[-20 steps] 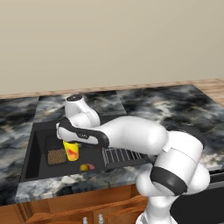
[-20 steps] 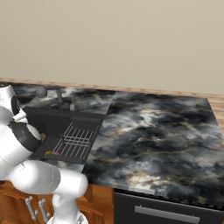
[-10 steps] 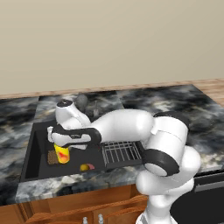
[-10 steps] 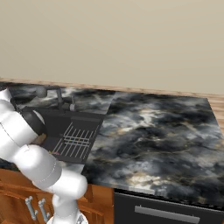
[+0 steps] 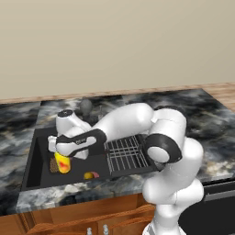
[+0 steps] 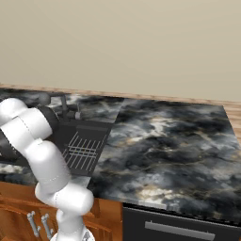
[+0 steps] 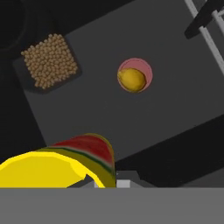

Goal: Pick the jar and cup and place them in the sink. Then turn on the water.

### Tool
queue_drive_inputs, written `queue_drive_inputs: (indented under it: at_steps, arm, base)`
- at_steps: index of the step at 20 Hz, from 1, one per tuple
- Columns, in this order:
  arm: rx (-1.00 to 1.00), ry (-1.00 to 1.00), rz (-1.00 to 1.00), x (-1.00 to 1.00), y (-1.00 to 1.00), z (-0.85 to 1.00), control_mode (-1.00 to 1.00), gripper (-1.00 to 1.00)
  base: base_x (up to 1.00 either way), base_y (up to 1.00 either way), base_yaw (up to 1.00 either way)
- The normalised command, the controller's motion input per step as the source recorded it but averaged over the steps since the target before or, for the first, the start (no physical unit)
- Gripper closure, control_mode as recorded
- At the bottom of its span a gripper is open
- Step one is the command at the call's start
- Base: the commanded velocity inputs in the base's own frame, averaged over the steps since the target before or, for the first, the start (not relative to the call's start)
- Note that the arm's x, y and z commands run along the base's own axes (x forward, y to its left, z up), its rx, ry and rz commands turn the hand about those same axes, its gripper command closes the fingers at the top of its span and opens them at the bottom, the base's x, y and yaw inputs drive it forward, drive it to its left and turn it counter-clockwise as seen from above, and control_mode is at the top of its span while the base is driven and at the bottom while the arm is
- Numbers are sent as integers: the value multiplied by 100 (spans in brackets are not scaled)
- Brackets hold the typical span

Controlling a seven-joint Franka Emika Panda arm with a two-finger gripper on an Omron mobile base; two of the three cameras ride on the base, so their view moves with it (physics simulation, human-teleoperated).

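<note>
In the black sink (image 5: 34,158) set in the marbled counter (image 6: 160,146), the jar (image 7: 50,61) is seen at the left end. The cup (image 5: 63,163) is gripped by the closed gripper (image 5: 62,153) well above the basin floor beside it. It should be lowered upright before release.

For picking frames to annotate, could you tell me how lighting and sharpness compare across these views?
Left base view: even light, sink interior very dark, cup bright. Right base view: flat light, soft edges, no glare. Hand view: cup cropped close, jar grainy against the black basin.
</note>
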Motion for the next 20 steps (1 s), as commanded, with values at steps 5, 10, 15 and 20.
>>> queue_drive_inputs:
  at_steps: [5, 10, 15, 20]
  arm:
    - [0, 0, 0, 22, 12, -30, -100, 100]
    - [0, 0, 0, 25, 18, -35, -100, 100]
    - [0, 0, 0, 26, 24, -37, -100, 100]
    - [0, 0, 0, 25, 22, -36, -100, 100]
  base:
    - [0, 0, 0]
    - [0, 0, 0]
    - [0, 0, 0]
    - [0, 0, 0]
